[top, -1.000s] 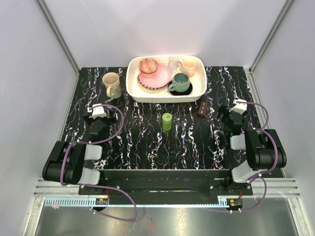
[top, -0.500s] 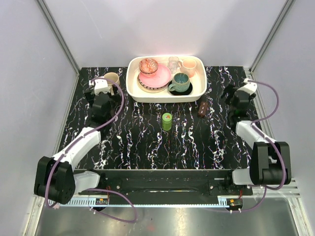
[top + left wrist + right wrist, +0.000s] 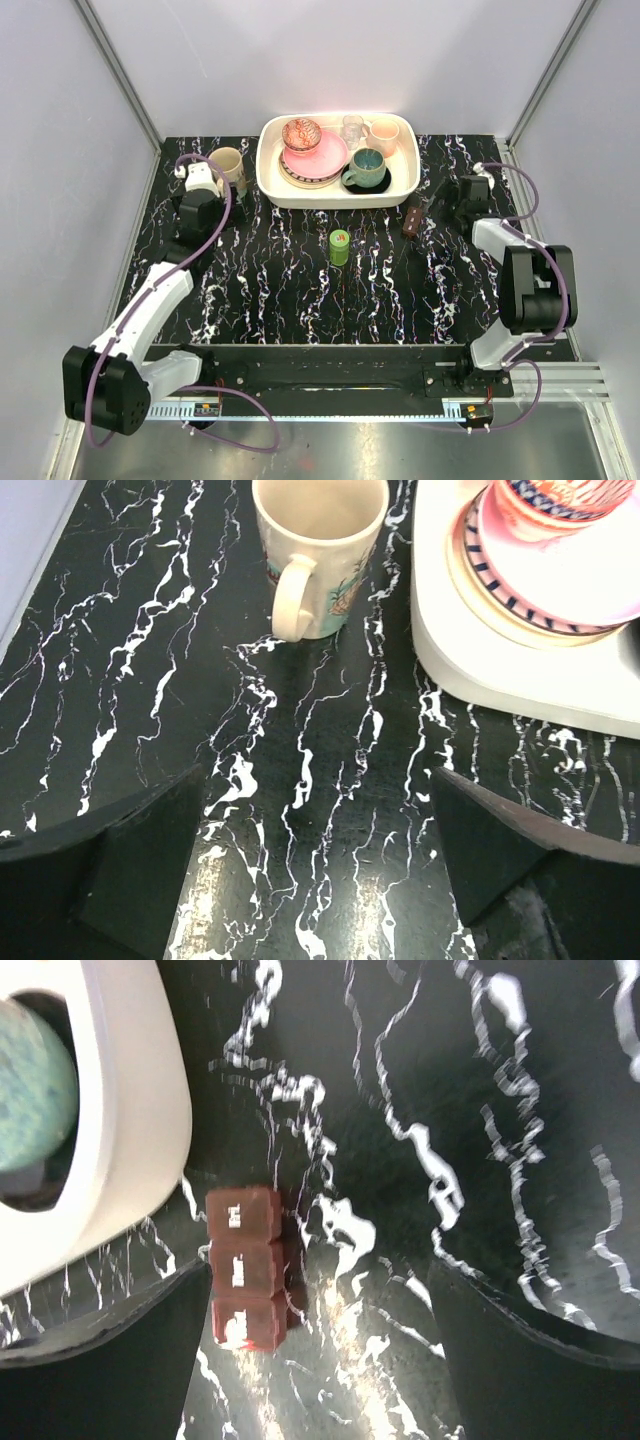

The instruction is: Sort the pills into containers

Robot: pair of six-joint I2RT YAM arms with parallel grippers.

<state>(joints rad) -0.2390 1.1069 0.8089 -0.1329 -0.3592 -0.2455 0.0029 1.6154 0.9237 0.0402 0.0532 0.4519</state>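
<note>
The dark-brown pill case (image 3: 412, 221) lies on the black marbled table just right of the white tray. In the right wrist view the case (image 3: 245, 1265) shows three lidded compartments. My right gripper (image 3: 442, 207) is open and low by it. The case lies inside the gap (image 3: 318, 1265), close to the left finger (image 3: 120, 1360). My left gripper (image 3: 207, 187) is open and empty (image 3: 318, 775), over bare table just short of the beige mug (image 3: 318, 555). A small green bottle (image 3: 339, 246) stands mid-table. No loose pills show.
The white tray (image 3: 335, 201) of crockery sits at the back centre. Its rim shows in the left wrist view (image 3: 520, 680) and the right wrist view (image 3: 130, 1140). The beige mug (image 3: 228, 167) stands left of the tray. Side walls enclose the table.
Both arms have unfolded from near their bases and reached back. The left went toward the mug; the right swung in beside the pill case.
</note>
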